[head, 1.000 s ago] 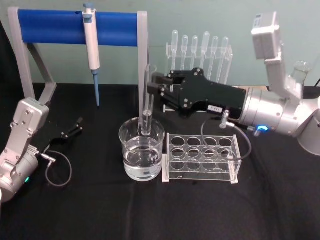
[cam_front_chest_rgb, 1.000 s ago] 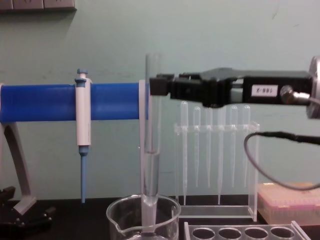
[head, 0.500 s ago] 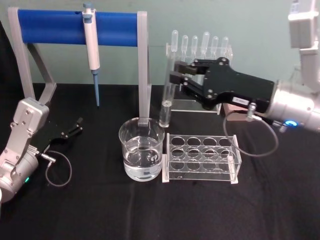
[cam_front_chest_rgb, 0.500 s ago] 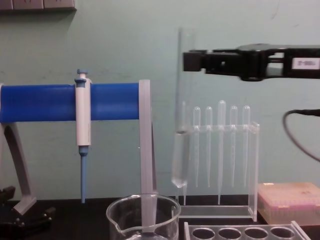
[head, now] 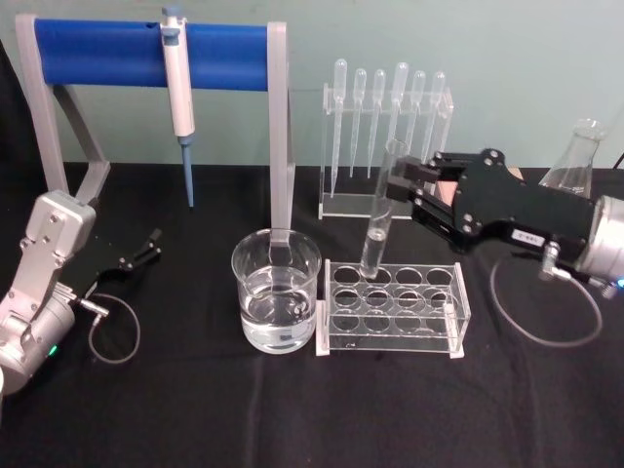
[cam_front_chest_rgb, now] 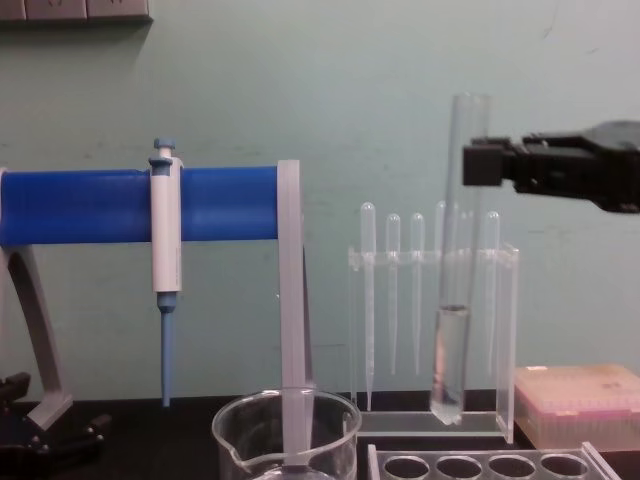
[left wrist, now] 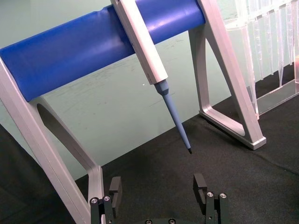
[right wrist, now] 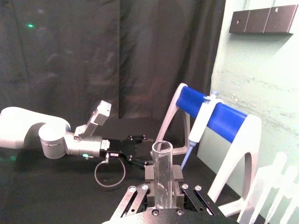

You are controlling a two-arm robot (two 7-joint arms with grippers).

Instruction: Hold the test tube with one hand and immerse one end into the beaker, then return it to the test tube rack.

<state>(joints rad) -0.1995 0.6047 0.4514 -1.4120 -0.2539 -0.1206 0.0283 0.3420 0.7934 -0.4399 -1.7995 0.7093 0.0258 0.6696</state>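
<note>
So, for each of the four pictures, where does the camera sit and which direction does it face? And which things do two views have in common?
Head view: sits high, faces down at the table; shows the right gripper holding the test tube above the rack, and the left gripper.
Chest view: sits low, faces forward; test tube, beaker.
Left wrist view: faces the pipette on the blue stand; open fingers.
Right wrist view: faces across the test tube toward the left arm.
Head and chest views share tube and beaker.

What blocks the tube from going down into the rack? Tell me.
Nothing visible. The right hand holds the tube upright above the rack's back row, whose holes are open. The beaker stands apart on the rack's left.
</note>
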